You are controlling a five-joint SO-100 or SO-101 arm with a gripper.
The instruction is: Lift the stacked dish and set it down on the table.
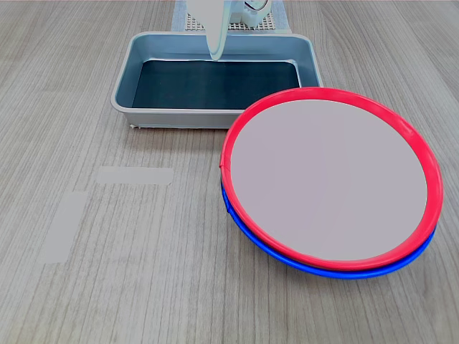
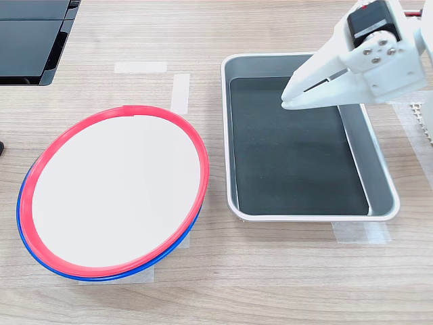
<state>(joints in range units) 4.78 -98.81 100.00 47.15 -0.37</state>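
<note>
Blue-rimmed plate [image 1: 337,271] mostly hidden under red dish [image 1: 330,179]; arm cropped, both exterior views.

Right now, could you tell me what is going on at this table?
A small white robot arm holds its tool above the grey metal tray, jaws nearly closed and holding nothing. Its job, the red-rimmed plate, sits untouched on top of a blue-rimmed plate beside the tray on the wooden table. In both exterior views the tool is well clear of the plates, so the lift has not begun.
</note>
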